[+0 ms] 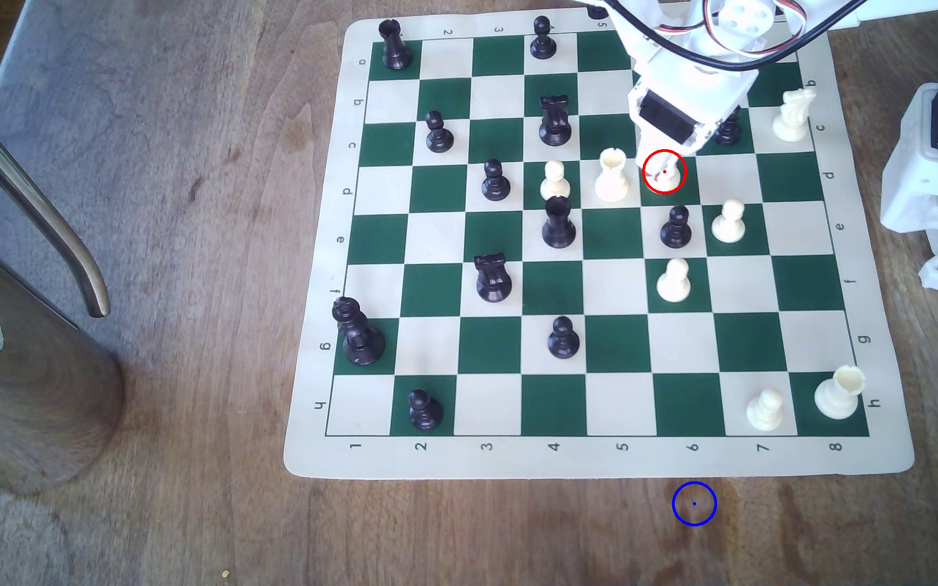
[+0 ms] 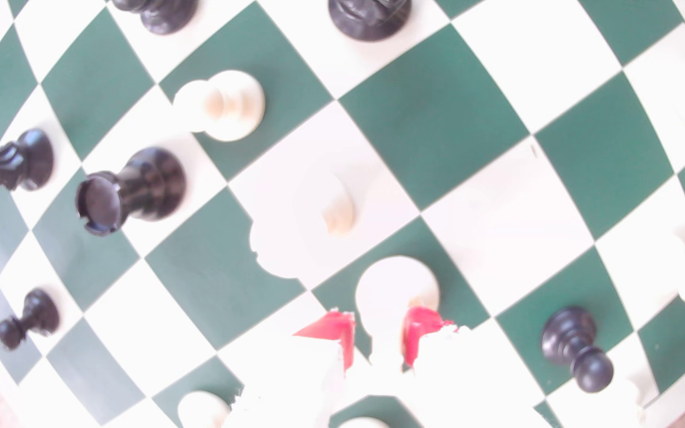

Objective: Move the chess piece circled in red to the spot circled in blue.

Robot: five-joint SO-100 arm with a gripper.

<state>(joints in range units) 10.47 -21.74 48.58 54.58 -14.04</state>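
Your cream-white chess piece (image 1: 668,176) stands upright on a green square in row d of the board, ringed in red, its top hidden under the arm. In the wrist view its round base (image 2: 396,288) looks washed out. Your blue-ringed spot (image 1: 694,504) lies on bare brown wood just off the board's numbered edge, well apart.
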